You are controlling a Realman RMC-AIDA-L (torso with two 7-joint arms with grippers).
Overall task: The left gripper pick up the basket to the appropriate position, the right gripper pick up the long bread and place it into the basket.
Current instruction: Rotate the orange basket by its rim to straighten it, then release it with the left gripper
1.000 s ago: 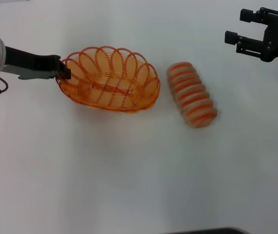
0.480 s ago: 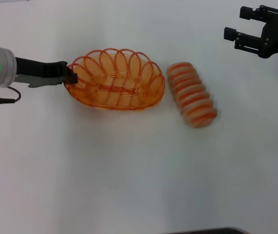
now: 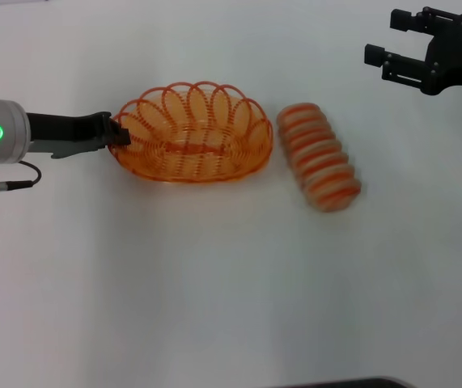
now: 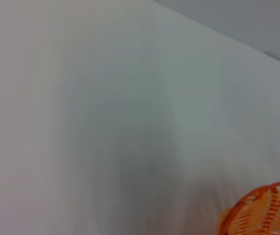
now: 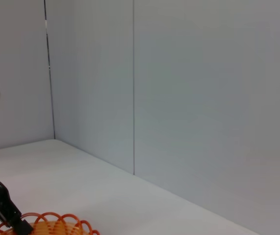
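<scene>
On the left side of the white table point(image 3: 214, 291), head view: left gripper point(image 3: 119, 134), black, fingers closed onto the left end of the basket point(image 3: 192, 132) at its looped rim. Arm reaches in horizontally from the left edge, green light lit on its wrist.

Basket: orange wire, oval, resting level on the table, long axis across the view, nothing inside. Left wrist view shows only a portion of its rim point(image 4: 263, 210) against bare table.

Bread point(image 3: 319, 156): striped tan and orange loaf, lying on the table just beside the basket's right end, a narrow gap between them, angled toward the near right.

Right gripper point(image 3: 388, 40): at the far right, above and beyond the bread, well apart from it. Fingers spread wide, pointing left, holding nothing.

Open room: wide bare table in front of the basket and the bread.
</scene>
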